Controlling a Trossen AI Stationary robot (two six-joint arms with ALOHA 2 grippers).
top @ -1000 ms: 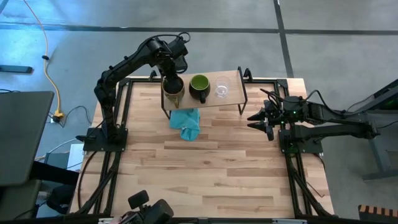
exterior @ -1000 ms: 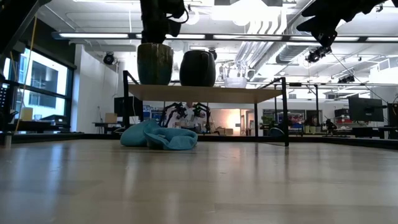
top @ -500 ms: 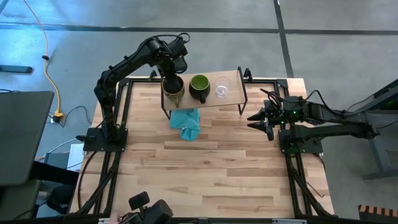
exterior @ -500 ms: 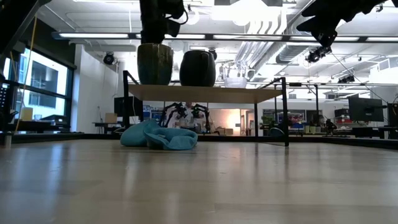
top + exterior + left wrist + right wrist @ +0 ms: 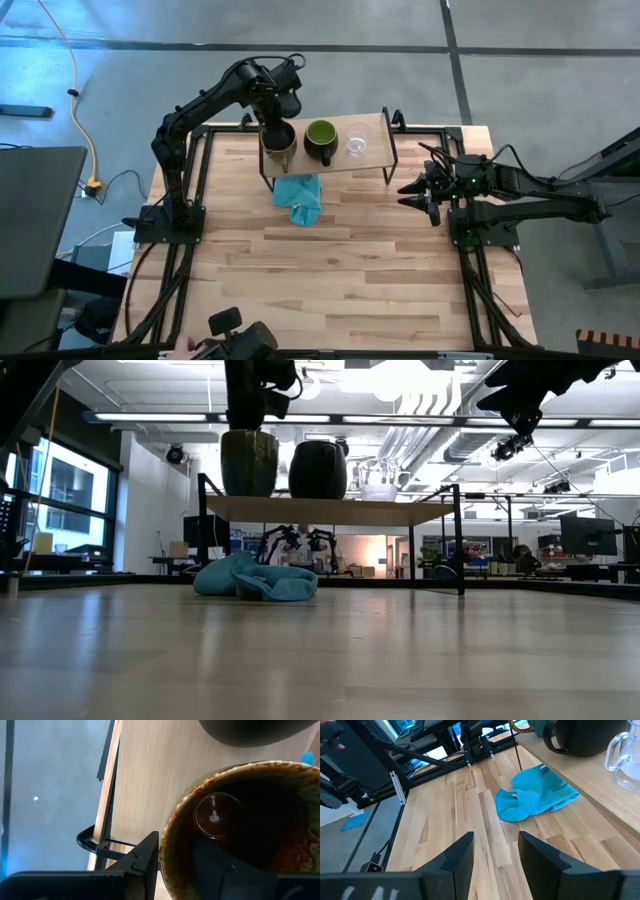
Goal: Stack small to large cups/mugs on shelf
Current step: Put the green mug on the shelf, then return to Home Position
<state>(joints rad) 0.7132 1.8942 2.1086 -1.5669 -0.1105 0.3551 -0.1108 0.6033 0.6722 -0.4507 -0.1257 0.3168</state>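
The shelf [image 5: 372, 160] stands at the table's far edge. On it stand, from left to right, the brown mug [image 5: 281, 157], the mug that is green within and dark outside [image 5: 321, 138] and the clear glass cup [image 5: 357, 146]. In the low view their bases rest on the board [image 5: 330, 510]. My left gripper [image 5: 277, 128] is above the brown mug [image 5: 235, 825], part open astride its rim. My right gripper [image 5: 417, 192] is open and empty, in the air over the table's right side, right of the shelf. My left gripper has the brown mug's rim [image 5: 167, 851] between its fingers, one finger [image 5: 147, 855] outside the wall and the other finger [image 5: 215, 870] inside the mug. The fingers come from above, pointing down. The mug stands upright with its base on the shelf's left end [image 5: 249, 492].
A crumpled teal cloth [image 5: 300, 197] lies on the table just in front of the shelf, and also shows in the right wrist view [image 5: 535, 795]. The wooden tabletop [image 5: 340, 280] spreads out nearer to me. Black frame rails run along the table's sides.
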